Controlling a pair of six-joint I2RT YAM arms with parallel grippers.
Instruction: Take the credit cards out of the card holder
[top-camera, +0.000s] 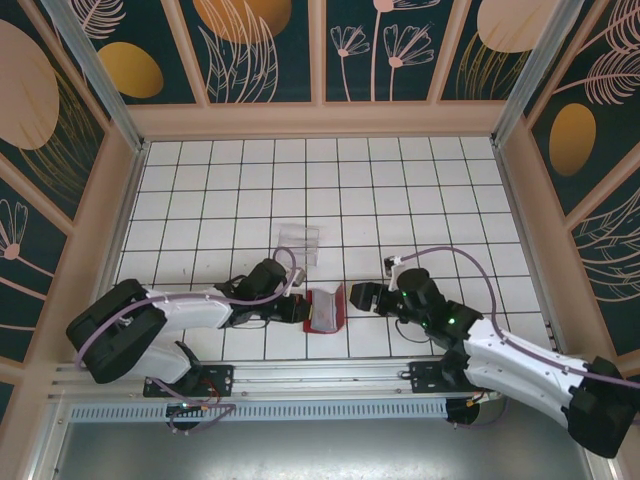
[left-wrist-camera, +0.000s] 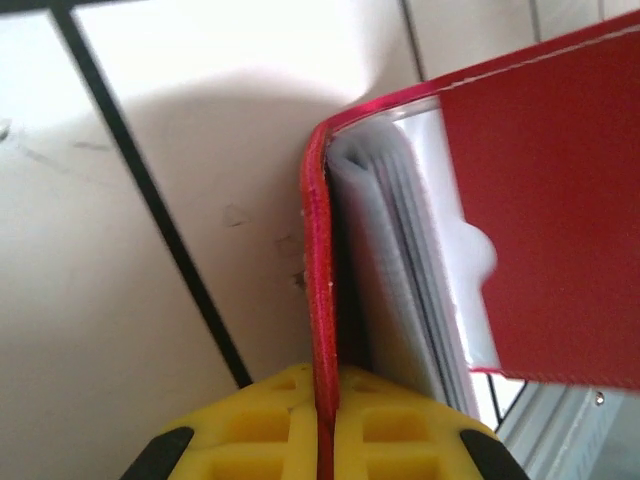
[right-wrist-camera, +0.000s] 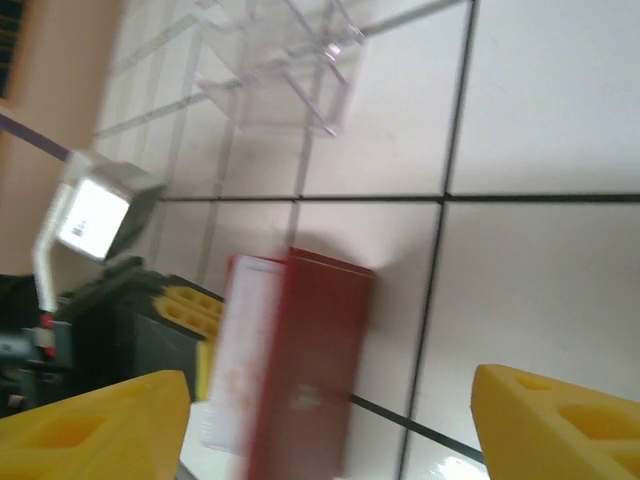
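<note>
Your holder (left-wrist-camera: 540, 200) looks smooth, glossy red, nipped in the left pincer's (left-wrist-camera: 325, 425) matt yellow plastic; inside it, frosted plastic sleeves (left-wrist-camera: 400, 250). Beyond the right pincer (right-wrist-camera: 330, 415), a clear plastic box (right-wrist-camera: 285, 75).

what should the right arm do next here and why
Probably ease the open right gripper in toward the cards: the left gripper pins one cover of the card holder, which stands open, and the cards sit inside its sleeves.
</note>
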